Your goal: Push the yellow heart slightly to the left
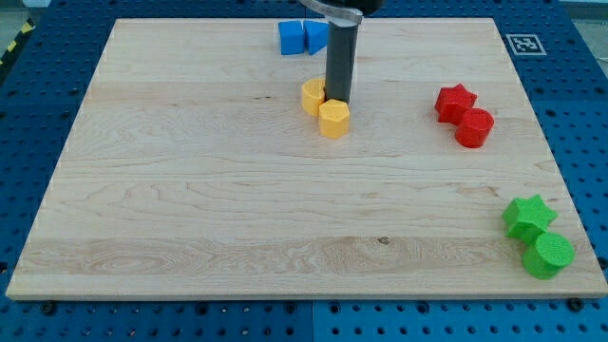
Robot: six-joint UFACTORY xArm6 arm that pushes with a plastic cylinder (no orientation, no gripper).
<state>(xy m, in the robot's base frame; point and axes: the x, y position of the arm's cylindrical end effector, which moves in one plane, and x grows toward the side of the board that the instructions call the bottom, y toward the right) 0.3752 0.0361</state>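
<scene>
At the board's top-right corner [475, 28], a black-and-white marker tag [522, 43] bears no readable writing.

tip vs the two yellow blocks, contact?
Cannot tell. In the camera view my tip ends right at the seam between the upper yellow block and the lower yellow block; no gap shows, but overlap could be perspective.

Pale wood board [190, 190], visible grain, matt; blocks matt; rod [340, 57] dark, slight sheen

one raised front view, whole board [190, 190]
</scene>
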